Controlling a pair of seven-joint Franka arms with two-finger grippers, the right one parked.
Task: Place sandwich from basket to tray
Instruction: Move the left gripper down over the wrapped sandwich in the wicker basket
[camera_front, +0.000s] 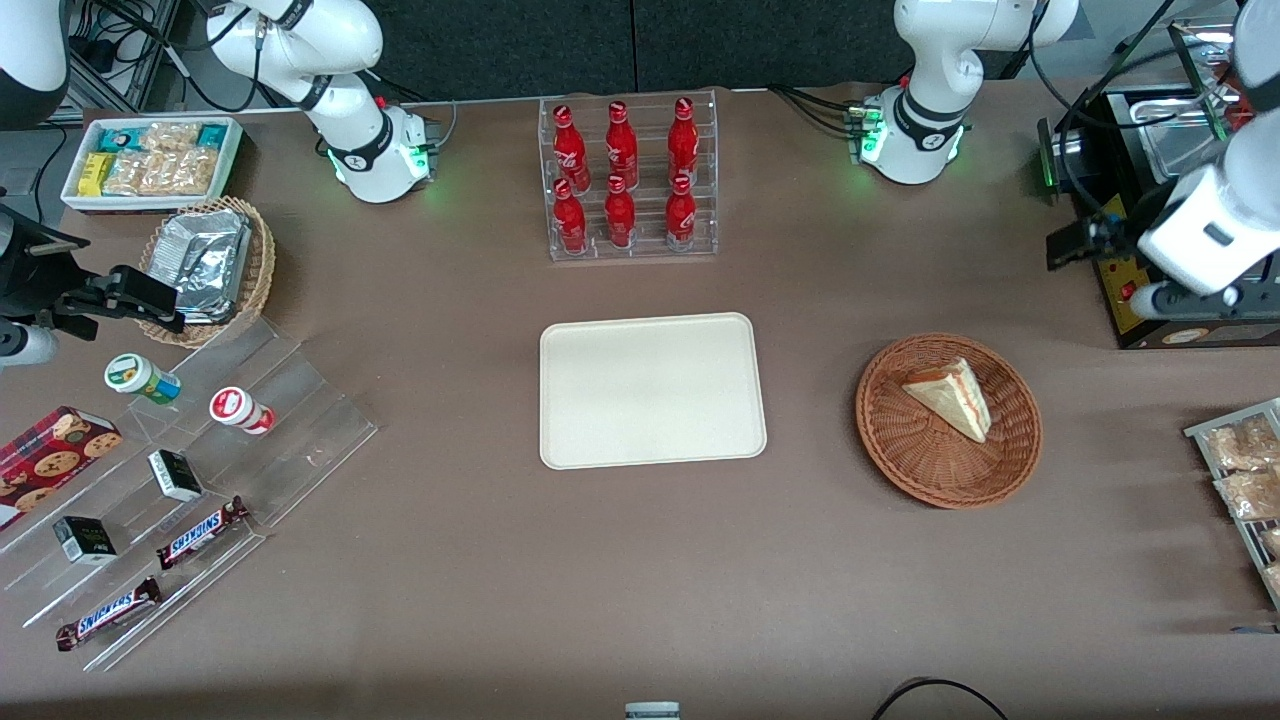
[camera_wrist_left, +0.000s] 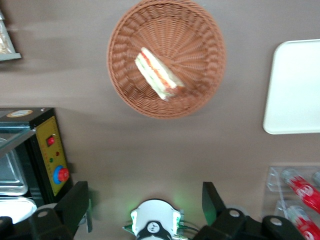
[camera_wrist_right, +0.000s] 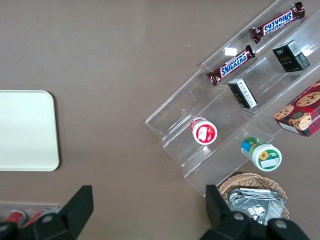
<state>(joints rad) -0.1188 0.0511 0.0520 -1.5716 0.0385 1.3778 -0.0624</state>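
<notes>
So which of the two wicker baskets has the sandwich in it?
The wider reddish-brown basket, toward the working arm's end of the table, holds the sandwich. The smaller tan basket holds foil packets. The gripper hangs open above the table.

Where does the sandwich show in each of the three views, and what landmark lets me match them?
Front view: the sandwich lies in the basket, toward the working arm's end of the table.
Left wrist view: the sandwich lies in the basket; the open gripper hangs well clear of it.
Right wrist view: not in it.
Shared landmark: the tray.
</notes>
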